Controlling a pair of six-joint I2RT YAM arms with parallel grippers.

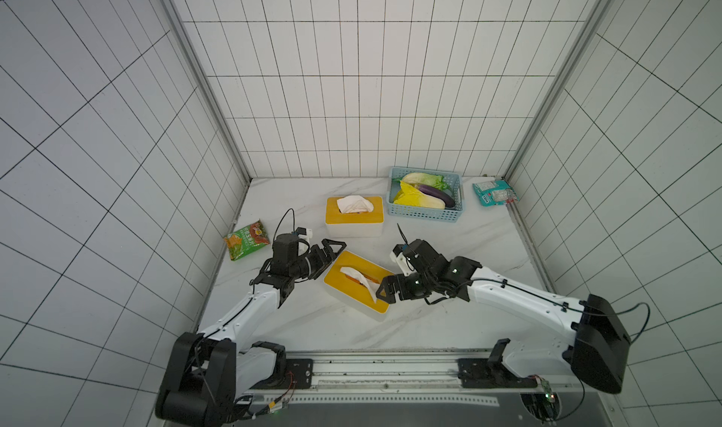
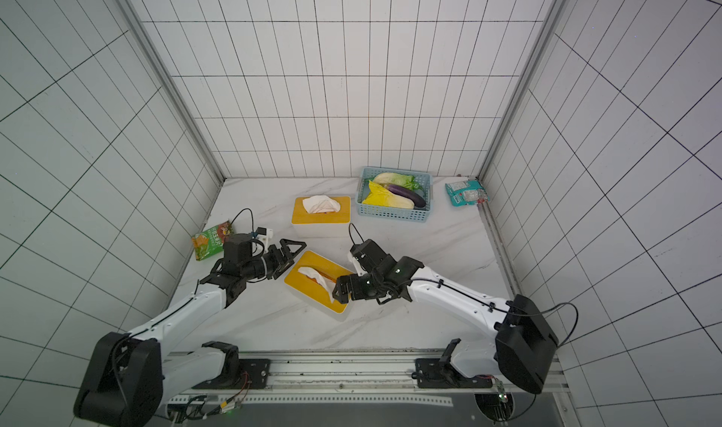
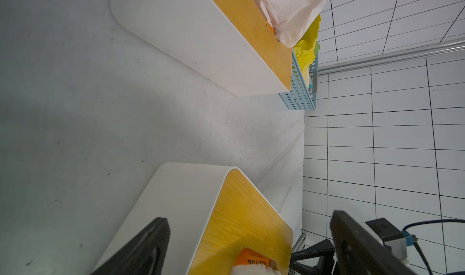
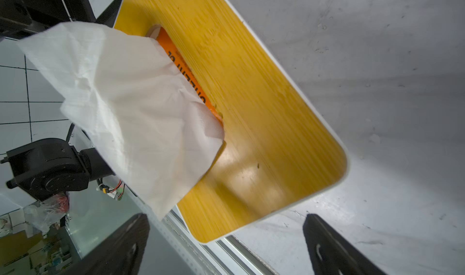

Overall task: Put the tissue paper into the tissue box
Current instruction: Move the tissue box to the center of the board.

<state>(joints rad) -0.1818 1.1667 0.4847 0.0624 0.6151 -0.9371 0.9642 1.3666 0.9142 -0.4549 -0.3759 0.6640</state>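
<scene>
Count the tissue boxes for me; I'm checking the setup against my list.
2. One box stands at the back, beside the basket. The other sits nearer the robot, turned at an angle, with a tissue hanging from its slot. None seems hidden.

Back wall (image 1: pixel 359 93): white rectangular tiles with thin dark joints, seen in both top views.
Left wall (image 1: pixel 78 171): the same tiling, meeting the back wall at a corner.
Right wall (image 1: pixel 644 151): the same tiling again.
Corner posts: a grey metal post (image 1: pixel 203 77) runs up the left corner and another (image 1: pixel 554 81) up the right.
Tabletop (image 1: pixel 449 249): pale, marble-veined surface; the left wrist view shows specks and scuffs on it.
Front rail (image 1: pixel 386 370): grey slotted metal track along the near edge, with a dark panel (image 1: pixel 390 413) below it.
Light: even and soft, with faint shadows on the tabletop.
</scene>
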